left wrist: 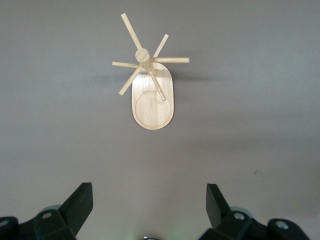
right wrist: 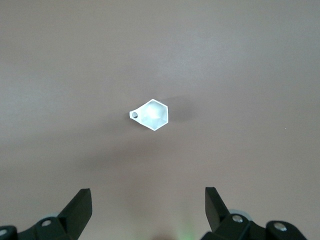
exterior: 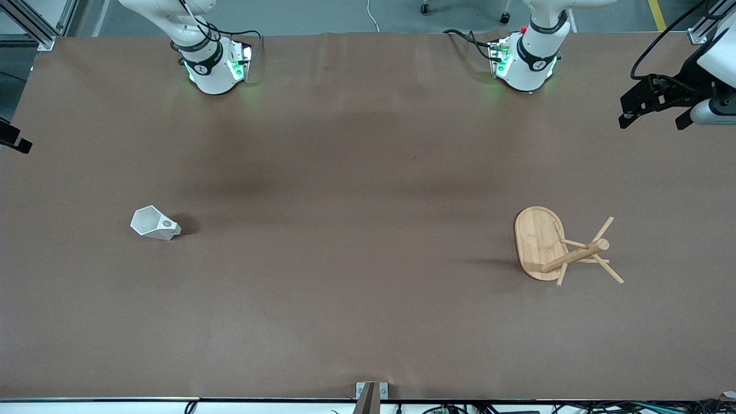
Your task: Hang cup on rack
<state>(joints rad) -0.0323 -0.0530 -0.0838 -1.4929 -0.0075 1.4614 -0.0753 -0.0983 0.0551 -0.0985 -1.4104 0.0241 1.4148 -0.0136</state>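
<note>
The white faceted cup stands on the brown table toward the right arm's end, mouth up, its pierced handle tab beside the rim. It also shows in the right wrist view. The bamboo rack stands upright toward the left arm's end, with thin pegs angling off its post. It also shows in the left wrist view. My left gripper hangs open and empty, high over the table's edge at its own end, also seen from its wrist. My right gripper is open and empty high above the cup; only a bit of it shows in the front view.
The rack's oval base lies flat on the table. The two arm bases stand along the table edge farthest from the front camera. A small metal bracket sits at the nearest edge.
</note>
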